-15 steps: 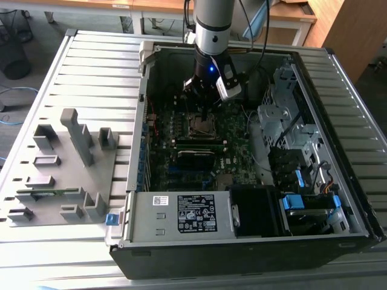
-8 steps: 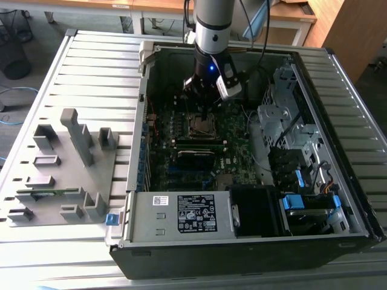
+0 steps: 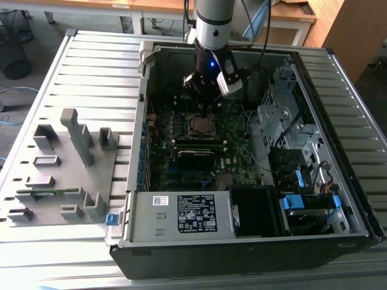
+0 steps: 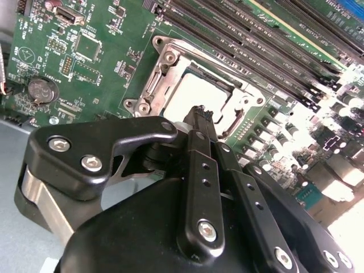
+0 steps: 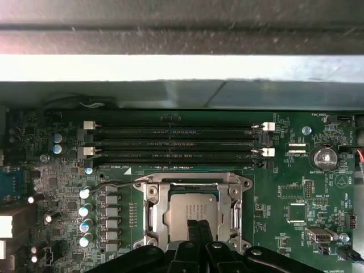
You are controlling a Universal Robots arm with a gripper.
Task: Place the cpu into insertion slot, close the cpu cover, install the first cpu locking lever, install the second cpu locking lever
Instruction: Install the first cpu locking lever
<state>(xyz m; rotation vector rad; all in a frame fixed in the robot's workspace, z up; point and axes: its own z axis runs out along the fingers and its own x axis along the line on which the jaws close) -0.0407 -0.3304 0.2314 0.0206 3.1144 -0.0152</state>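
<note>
The cpu lies flat in the insertion slot on the green motherboard, its dull silver top showing. The silver cpu cover lies down around it, framing the chip through its window. My gripper hangs just above the chip's near edge with its two black fingers pressed together and nothing between them. A thin metal rod runs out from one side of the socket. The gripper body hides the socket's near side in both wrist views.
The motherboard sits deep in an open computer case whose metal walls rise around it. Long black memory slots run beside the socket. A drive cage stands at the exterior view's right, and a grey fixture block at its left.
</note>
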